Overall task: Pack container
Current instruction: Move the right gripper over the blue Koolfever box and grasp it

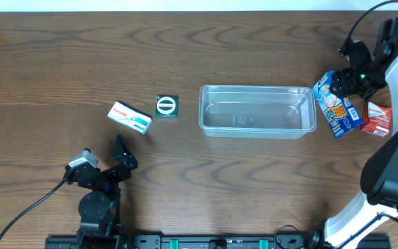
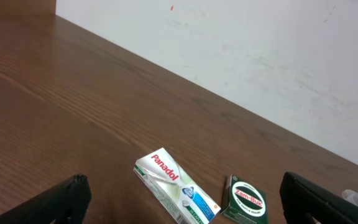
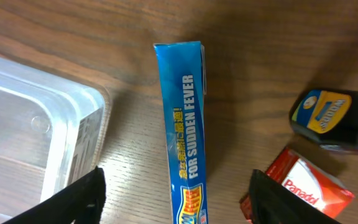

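The clear plastic container (image 1: 257,111) stands empty at the table's middle; its corner shows in the right wrist view (image 3: 36,130). A blue carton (image 1: 337,105) lies right of it, standing on edge between my closing right gripper's (image 3: 176,199) fingers, untouched. A red Panadol box (image 1: 376,118) lies further right, also seen in the right wrist view (image 3: 309,183). A white Panadol box (image 1: 130,117) and a green Zam-Buk box (image 1: 166,106) lie left of the container. My left gripper (image 1: 121,158) is open and empty, below them; both boxes show ahead of it (image 2: 176,186) (image 2: 246,200).
A small dark bottle with a yellow-blue label (image 3: 334,121) sits by the red box. My right arm (image 1: 392,104) runs along the table's right edge. A white wall (image 2: 241,56) stands beyond the table's far edge.
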Motion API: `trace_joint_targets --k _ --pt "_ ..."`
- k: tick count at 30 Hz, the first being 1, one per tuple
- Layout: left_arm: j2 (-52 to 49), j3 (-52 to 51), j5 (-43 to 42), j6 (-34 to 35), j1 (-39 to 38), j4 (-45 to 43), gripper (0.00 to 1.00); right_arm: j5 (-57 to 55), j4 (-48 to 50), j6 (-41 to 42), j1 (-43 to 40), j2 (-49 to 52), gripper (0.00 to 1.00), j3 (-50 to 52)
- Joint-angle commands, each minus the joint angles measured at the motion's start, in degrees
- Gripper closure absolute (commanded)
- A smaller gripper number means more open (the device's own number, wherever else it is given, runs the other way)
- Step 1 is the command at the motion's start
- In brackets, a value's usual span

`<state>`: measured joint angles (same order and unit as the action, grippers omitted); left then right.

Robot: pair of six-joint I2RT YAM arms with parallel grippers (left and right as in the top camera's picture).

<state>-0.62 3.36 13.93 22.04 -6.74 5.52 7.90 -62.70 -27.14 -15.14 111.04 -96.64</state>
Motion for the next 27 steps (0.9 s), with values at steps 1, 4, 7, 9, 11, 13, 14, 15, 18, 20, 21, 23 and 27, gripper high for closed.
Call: trace_joint_targets --k 1,4,7,9,11,13,14,15,18,20,21,23,27 --pt "0.3 -1.6 0.7 -0.8 0.4 0.6 0.02 -0.5 0.2 0.5 0.2 2.4 0.35 0.3" --pt "0.3 -1.6 0.7 -0.8 0.4 0.6 0.02 -0.5 0.5 0.5 0.2 3.9 0.42 0.3" --pt "0.3 -1.6 0.7 -0.8 0.4 0.6 0.02 -0.5 0.5 0.5 0.2 4.5 0.47 0.3" --pt "0.3 -1.6 0.7 -0.8 0.4 0.6 0.02 -0.7 0.5 0.5 0.2 4.5 0.48 0.3" --pt "0.3 -1.6 0.7 -0.8 0.4 0.6 0.02 -1.2 0.5 0.5 0.2 4.5 0.51 0.4" --pt "0.3 -1.6 0.7 -0.8 0.4 0.6 0.02 -1.7 0.6 0.5 0.2 4.5 0.53 0.6" --pt "0.3 -1.6 0.7 -0.8 0.4 0.6 0.02 -1.7 0.6 0.5 0.2 4.5 0.54 0.7" --pt "0.3 -1.6 0.7 -0.8 0.4 0.6 0.02 -1.7 0.6 0.5 0.2 4.5 0.54 0.7" --pt "0.3 -1.7 0.7 -0.8 0.4 0.6 0.02 -1.7 0.6 0.5 0.2 4.5 0.54 0.8" --pt "0.3 -1.6 0.7 -0.8 0.4 0.6 0.02 -1.7 0.5 0.5 0.2 4.5 0.54 0.8" --pt "0.3 -1.6 0.7 -0.8 0.4 0.6 0.02 -1.7 0.5 0.5 0.2 4.5 0.54 0.8" --pt "0.3 -1.6 0.7 -0.8 0.4 0.6 0.02 -1.7 0.5 0.5 0.2 4.5 0.59 0.8" --pt "0.3 -1.6 0.7 -0.8 0.4 0.6 0.02 -1.7 0.5 0.5 0.2 4.5 0.66 0.8"
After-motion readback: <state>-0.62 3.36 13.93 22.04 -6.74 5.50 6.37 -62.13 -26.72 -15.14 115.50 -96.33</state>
